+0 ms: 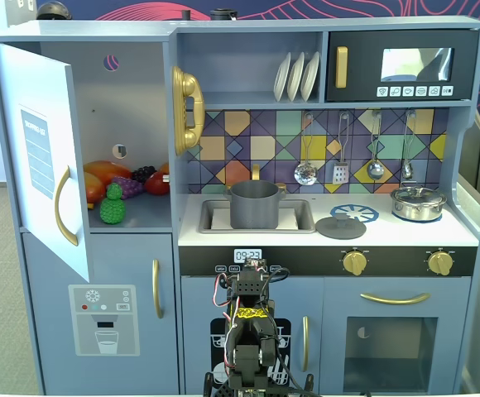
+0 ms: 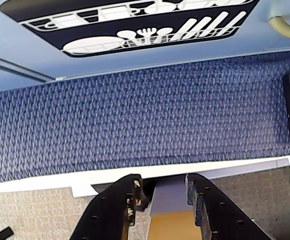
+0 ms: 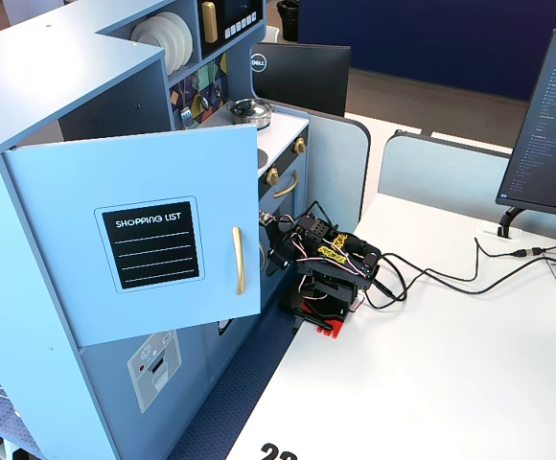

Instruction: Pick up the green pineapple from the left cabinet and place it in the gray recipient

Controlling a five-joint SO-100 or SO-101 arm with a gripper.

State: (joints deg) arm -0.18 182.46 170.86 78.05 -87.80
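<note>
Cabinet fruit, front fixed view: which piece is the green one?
The green pineapple, standing at the front of the open left cabinet shelf. The pieces behind it are orange-red fruits and dark purple grapes.

We see the left cabinet (image 1: 120, 124) standing open, its door (image 1: 45, 157) swung out on the left in a fixed view, so the mouth is clear from the front. Inside, the pineapple (image 1: 112, 204) sits nearest the front, with the other fruits (image 1: 132, 180) crowded just behind. The gray pot (image 1: 254, 203) in the sink (image 1: 302, 217) is open above, under hanging utensils (image 1: 356, 157) farther right.
</note>
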